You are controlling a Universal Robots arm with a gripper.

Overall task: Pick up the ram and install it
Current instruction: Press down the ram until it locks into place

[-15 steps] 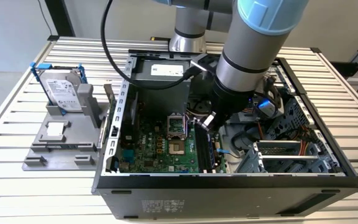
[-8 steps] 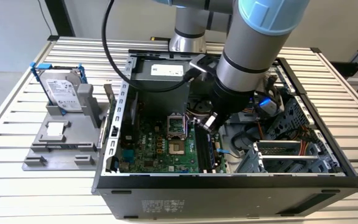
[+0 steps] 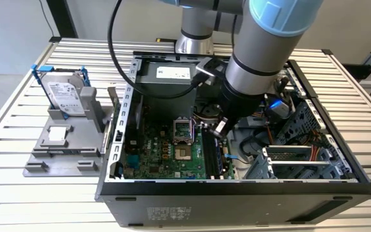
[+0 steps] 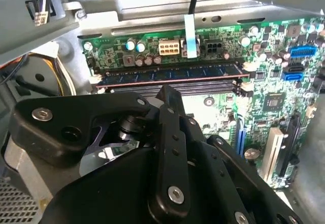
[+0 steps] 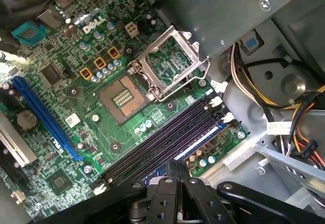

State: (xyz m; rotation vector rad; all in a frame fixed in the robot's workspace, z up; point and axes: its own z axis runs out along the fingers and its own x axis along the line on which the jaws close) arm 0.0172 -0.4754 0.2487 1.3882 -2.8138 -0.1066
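Ram (image 4: 170, 74) lies seated lengthwise in a memory slot at the motherboard (image 5: 76, 89) edge, just beyond the fingers (image 4: 170, 102). Fingers pressed together, tips right beside the stick, pinching nothing. Open computer case (image 3: 237, 186) sits on the slatted counter (image 3: 17, 193).

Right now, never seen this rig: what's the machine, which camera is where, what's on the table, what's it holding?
It is one robot arm reaching into an open computer case on a slatted table. The exterior view looks on from off the arm; both wrist views ride near its claw. Inside lies a green motherboard with an open processor socket. The ram, a dark blue stick, sits in the memory slots, the claw right at it. On the exterior view's left, a grey stand carries a silver hard drive in a blue frame.
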